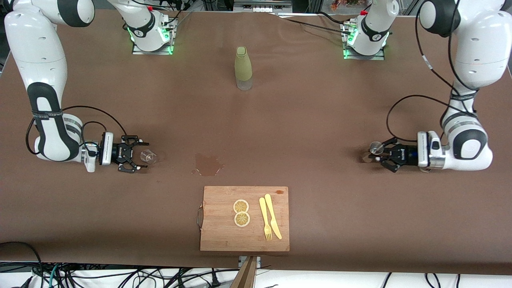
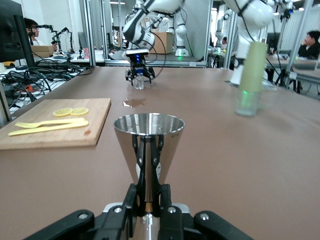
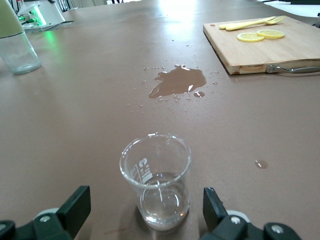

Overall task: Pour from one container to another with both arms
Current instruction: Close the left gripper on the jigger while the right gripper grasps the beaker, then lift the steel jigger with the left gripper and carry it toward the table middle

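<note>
The left tool [image 1: 377, 154] is in the air above the left arm's end of the counter [image 1: 304, 120], its fingers [image 2: 150, 192] clamped together on the narrow waist of the silver jigger [image 1: 375, 148], which is held upright with its wide upper cone open to the top; in the left wrist view the jigger [image 2: 149, 145] rises straight up from between the black fingers. The right tool [image 1: 135, 155] sits low at the right arm's end of the counter, its fingers [image 3: 75, 205] spread wide apart with the small clear glass cup [image 1: 148, 155] standing upright on the counter between them, touching neither finger. The right wrist view shows the cup [image 3: 156, 177] with a little clear liquid at its bottom and printed markings on its wall. A puddle of spilled liquid [image 1: 208, 165] lies on the counter between the two tools, closer to the cup than to the jigger, with small droplets scattered around it. Nearer to the front camera, at the middle of the counter's front edge, lies a wooden cutting board [image 1: 224, 236] carrying two lemon slices [image 1: 241, 212], a yellow fork [image 1: 265, 219] and a yellow knife [image 1: 273, 216]. An olive-green bottle [image 1: 243, 68] with a clear base stands upright near the counter's edge by the arm bases, midway between them.
</note>
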